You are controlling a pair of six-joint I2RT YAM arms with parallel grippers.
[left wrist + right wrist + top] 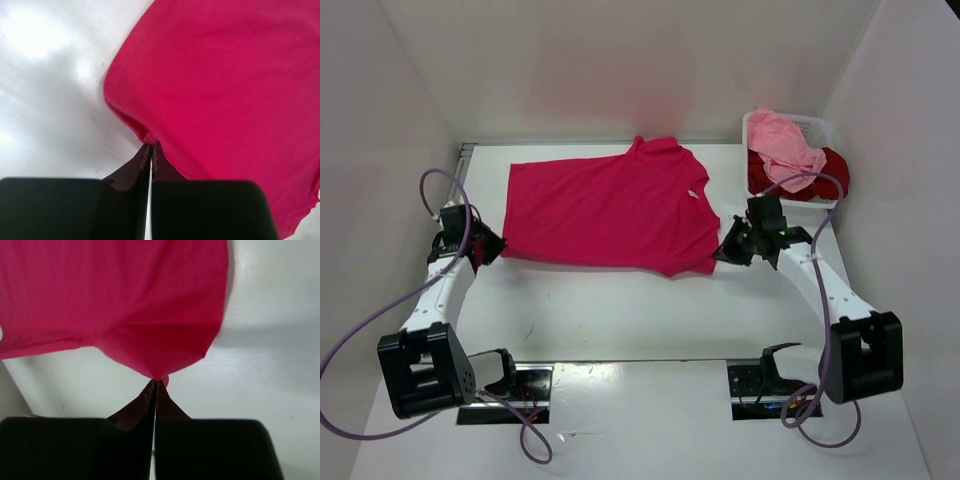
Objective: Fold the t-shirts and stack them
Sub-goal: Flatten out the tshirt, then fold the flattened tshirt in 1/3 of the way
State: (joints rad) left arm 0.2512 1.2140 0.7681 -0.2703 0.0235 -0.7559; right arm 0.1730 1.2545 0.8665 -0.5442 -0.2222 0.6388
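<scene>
Here, left gripper clamped on crimson-pink t-shirt corner, right gripper clamped on its sleeve tip

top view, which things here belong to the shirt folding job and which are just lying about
Job: crimson-pink shirt, pinched by left gripper and right gripper; light pink shirt and dark red shirt, in the basket.
Just there: basket; table.
</scene>
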